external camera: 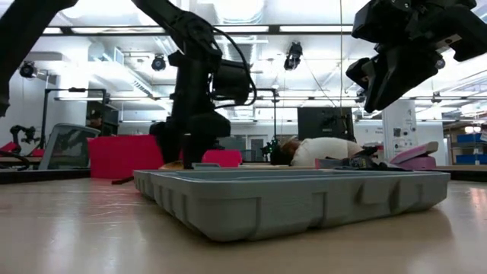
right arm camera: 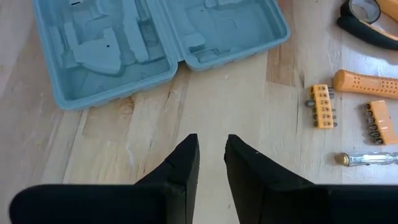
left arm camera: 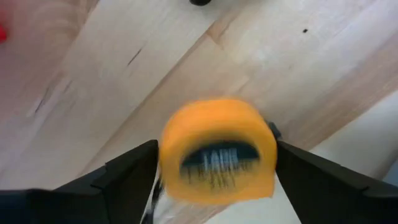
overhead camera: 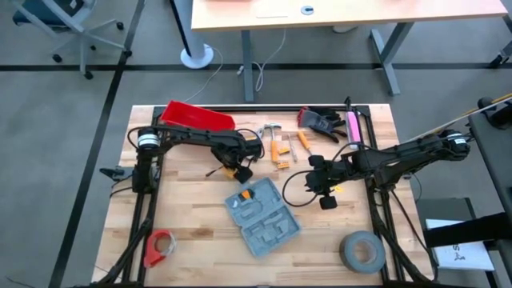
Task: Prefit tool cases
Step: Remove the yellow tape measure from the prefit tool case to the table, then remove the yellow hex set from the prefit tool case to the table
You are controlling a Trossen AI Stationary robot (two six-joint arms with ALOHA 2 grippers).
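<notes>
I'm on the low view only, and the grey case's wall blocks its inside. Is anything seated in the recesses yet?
Observer: The tool case lies open. The recesses that the right wrist view shows are empty.
Operator: Where are the loose tools?
Observer: Orange bit holders and an orange-handled screwdriver lie on the table, apart from the case.
Operator: Is either end effector carrying something?
Observer: The right end effector is empty and only narrowly open. An orange tool sits right at the left end effector; I cannot tell whether it is gripped.
</notes>
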